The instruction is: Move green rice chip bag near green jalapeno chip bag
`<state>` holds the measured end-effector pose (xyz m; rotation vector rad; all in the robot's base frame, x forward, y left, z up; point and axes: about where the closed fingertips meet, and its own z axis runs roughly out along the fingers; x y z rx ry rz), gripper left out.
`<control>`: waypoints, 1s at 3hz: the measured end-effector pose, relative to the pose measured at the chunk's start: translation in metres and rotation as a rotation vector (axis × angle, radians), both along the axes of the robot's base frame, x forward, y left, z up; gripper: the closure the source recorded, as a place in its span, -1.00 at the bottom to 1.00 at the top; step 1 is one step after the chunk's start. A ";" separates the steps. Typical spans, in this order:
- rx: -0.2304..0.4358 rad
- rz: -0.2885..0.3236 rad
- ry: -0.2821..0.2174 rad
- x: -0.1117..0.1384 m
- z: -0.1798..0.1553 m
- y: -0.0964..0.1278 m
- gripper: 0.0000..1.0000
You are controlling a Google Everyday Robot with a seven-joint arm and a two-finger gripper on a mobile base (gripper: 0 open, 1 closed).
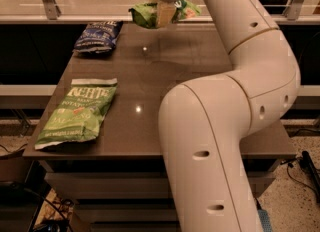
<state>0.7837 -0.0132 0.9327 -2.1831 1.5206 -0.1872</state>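
Observation:
The green rice chip bag (145,15), small, wrinkly and bright green, hangs in the air over the far edge of the table. My gripper (165,12) is shut on its middle and holds it clear of the tabletop. The green jalapeno chip bag (80,113), larger and flat with big white lettering and a white top edge, lies at the table's near left. The gripper and the held bag are well behind it and to its right.
A dark blue chip bag (97,37) lies at the far left of the brown table (150,91). My white arm (235,106) covers the table's right side. A glass railing runs behind the table's far edge.

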 end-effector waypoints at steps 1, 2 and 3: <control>0.008 -0.006 -0.017 -0.018 0.015 -0.004 1.00; 0.006 -0.008 -0.026 -0.038 0.017 -0.005 1.00; 0.029 -0.010 -0.073 -0.070 0.033 -0.005 1.00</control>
